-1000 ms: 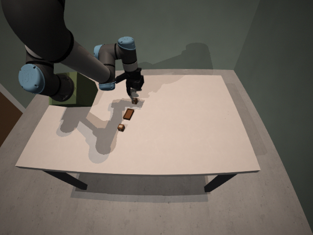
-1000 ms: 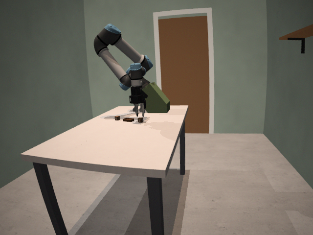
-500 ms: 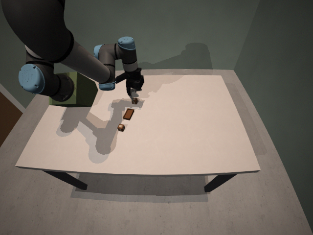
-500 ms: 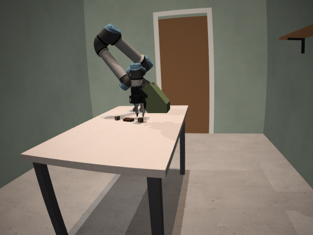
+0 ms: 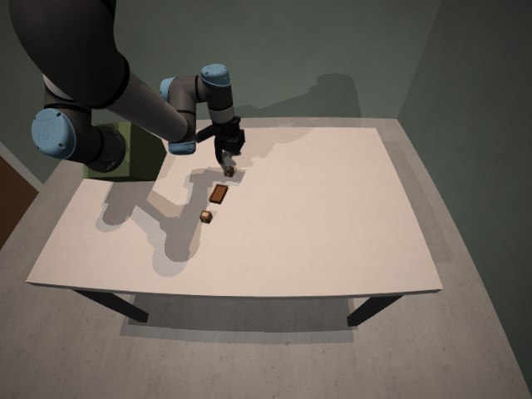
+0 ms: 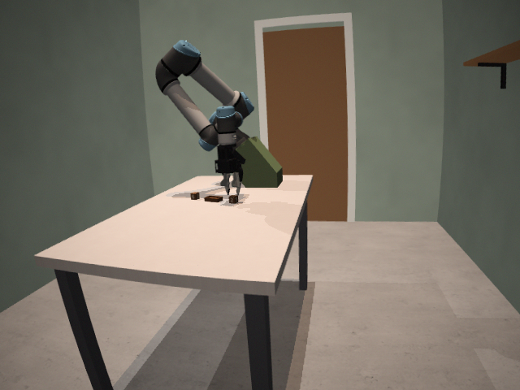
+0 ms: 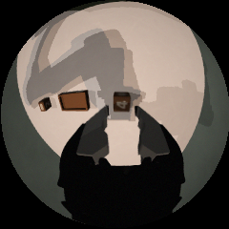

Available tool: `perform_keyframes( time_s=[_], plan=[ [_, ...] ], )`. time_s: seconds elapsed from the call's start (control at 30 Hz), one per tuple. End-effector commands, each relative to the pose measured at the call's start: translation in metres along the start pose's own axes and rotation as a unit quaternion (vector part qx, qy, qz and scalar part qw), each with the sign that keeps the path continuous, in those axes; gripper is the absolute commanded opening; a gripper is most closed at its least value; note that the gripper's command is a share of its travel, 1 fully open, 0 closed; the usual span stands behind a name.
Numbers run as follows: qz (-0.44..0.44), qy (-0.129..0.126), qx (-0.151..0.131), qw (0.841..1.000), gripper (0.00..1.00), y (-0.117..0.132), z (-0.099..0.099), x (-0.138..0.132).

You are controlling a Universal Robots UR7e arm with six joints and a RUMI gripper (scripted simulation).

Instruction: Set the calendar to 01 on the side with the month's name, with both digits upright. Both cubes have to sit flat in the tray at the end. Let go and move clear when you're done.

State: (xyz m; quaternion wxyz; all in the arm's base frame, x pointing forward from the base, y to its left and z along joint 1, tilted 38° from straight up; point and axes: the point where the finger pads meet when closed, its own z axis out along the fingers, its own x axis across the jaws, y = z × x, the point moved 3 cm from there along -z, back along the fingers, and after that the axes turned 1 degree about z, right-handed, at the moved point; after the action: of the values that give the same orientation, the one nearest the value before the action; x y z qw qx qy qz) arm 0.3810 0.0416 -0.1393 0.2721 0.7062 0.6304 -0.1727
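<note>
A small brown tray (image 5: 219,194) (image 6: 213,198) (image 7: 73,100) lies empty on the white table (image 5: 322,214) (image 6: 188,239). One brown number cube (image 5: 229,171) (image 6: 233,199) (image 7: 121,101) sits on the table just behind the tray, with a pale digit on its top face that I cannot read. The other cube (image 5: 206,215) (image 6: 194,195) (image 7: 45,104) sits on the table on the tray's opposite side. My gripper (image 5: 226,165) (image 6: 232,192) (image 7: 121,106) points straight down just above the first cube, with its fingers partly open and nothing between them.
A green box (image 5: 141,150) (image 6: 260,166) stands at the table's back left corner beside the arm's base. The arm reaches over the left part of the table.
</note>
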Motion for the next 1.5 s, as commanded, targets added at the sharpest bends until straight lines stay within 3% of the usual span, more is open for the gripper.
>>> perform_keyframes(
  time_s=[0.0, 0.47, 1.47],
  plan=[
    [0.000, 0.000, -0.001, 1.000, 0.28, 0.000, 0.007, 0.000],
    [0.000, 0.000, -0.001, 1.000, 0.28, 0.000, 0.021, 0.000],
    [0.000, 0.000, -0.001, 1.000, 0.28, 0.000, 0.022, 0.000]
  ],
)
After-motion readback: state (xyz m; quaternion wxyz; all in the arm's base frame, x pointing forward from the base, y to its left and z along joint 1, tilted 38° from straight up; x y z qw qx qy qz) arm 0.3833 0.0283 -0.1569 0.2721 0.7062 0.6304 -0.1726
